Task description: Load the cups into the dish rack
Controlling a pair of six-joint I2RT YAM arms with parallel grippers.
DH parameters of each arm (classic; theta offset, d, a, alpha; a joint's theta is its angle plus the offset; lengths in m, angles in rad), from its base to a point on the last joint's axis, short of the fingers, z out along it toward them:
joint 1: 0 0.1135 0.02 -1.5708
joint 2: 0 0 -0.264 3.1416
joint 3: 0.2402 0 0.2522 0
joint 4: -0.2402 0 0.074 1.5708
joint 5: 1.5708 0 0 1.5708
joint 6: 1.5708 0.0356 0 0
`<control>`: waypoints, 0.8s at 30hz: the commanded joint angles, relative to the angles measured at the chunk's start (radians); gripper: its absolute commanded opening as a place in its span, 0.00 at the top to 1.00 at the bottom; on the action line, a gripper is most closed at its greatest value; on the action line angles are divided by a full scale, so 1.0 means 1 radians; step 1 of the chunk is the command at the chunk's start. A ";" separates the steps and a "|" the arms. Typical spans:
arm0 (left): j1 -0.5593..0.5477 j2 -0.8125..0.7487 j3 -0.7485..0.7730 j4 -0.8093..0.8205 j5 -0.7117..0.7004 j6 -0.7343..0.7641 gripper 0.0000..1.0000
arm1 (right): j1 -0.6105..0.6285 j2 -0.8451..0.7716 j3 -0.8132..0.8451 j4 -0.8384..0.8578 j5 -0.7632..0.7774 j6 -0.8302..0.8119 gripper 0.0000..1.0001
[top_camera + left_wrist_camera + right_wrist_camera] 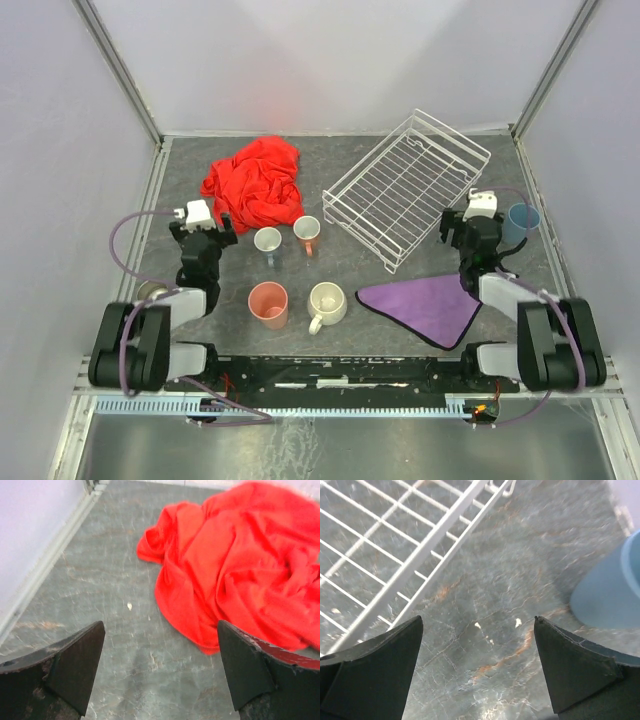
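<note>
The right gripper is held spread wide above the grey stone-patterned table, between the white wire dish rack and the light-blue cup, which stands just outside the rack. That cup could be tipped or shoved away by an off-centre approach. The left gripper, likewise spread, is pointed at the crumpled red cloth, where a finger could be snagged.

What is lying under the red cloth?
The red cloth lies crumpled on the table. Nothing sticks out from beneath its edges; whatever its folds cover cannot be seen.
</note>
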 commanded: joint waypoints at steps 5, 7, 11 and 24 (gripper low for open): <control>0.001 -0.406 0.208 -0.694 0.016 0.008 0.00 | 0.017 -0.353 0.176 -0.533 0.020 0.075 0.03; 0.001 -0.448 0.263 -0.854 0.061 -0.009 0.04 | 0.027 -0.397 0.219 -0.616 0.006 0.093 0.05; -0.003 -0.457 0.378 -1.106 0.185 -0.040 0.10 | 0.040 -0.383 0.359 -0.801 -0.042 0.131 0.07; -0.061 -0.171 0.685 -1.414 0.207 -0.124 0.22 | 0.158 -0.311 0.640 -1.046 -0.162 0.192 0.08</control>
